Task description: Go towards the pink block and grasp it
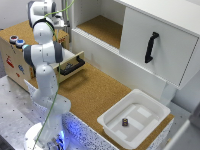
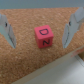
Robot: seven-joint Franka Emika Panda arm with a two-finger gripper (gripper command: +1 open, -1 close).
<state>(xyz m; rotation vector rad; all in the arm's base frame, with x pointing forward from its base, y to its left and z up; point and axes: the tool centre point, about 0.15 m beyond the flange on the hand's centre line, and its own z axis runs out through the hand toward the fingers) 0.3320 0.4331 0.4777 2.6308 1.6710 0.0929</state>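
Cork tabletop (image 2: 30, 60) fills the wrist view, with the pink block (image 2: 44, 37) sitting on it mid-frame. It lies between the spread, empty fingers (image 2: 8, 31) of the gripper (image 2: 40, 31), not touching either. Looks light and rigid, so pinching its two flat side faces should do.

A pink block (image 2: 44, 37) on the cork surface carries dark letter-like marks on its two visible faces in the wrist view; they look like a "D" above a "Z" or "N", though blur leaves the reading uncertain. In the exterior view, small red and blue stickers mark the front of the wooden cabinet (image 1: 15, 64) at the exterior view's left, too small to read. No other text, brand or number is legible.
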